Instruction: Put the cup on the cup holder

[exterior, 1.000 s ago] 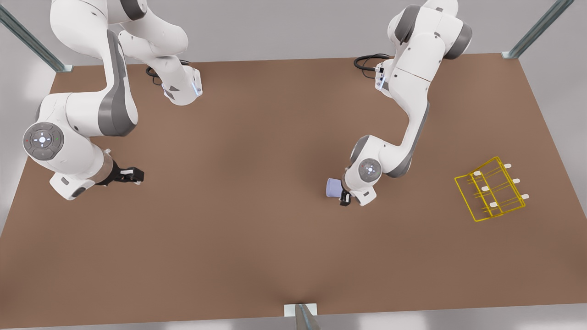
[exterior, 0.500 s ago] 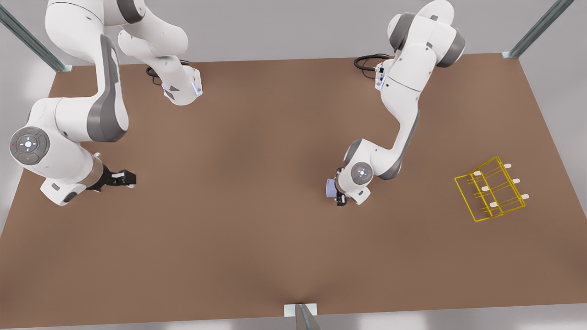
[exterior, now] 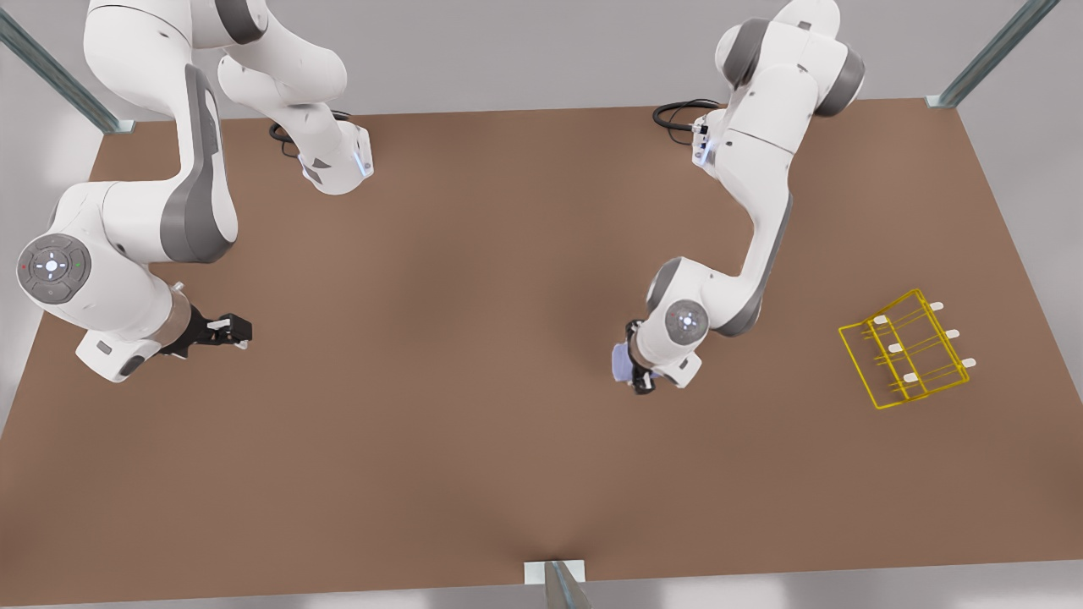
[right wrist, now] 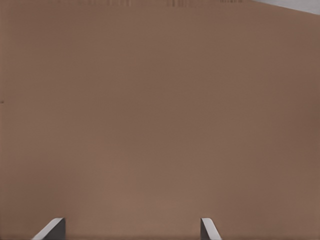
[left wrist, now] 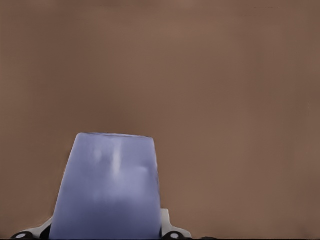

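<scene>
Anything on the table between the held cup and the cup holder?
No. In the front view, only bare brown table lies between the cup, held in the left tool, and the cup holder.

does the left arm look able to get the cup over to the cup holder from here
Probably yes. The left gripper is shut on the cup, and bare table lies between it and the cup holder. The right gripper waits, open, far off.

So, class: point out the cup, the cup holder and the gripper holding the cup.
cup (left wrist: 107,190), left wrist view, on its side wall.
cup holder (exterior: 854,348), front view, on its frame's wire edge.
left gripper (exterior: 636,362), front view, between its fingertips.
</scene>
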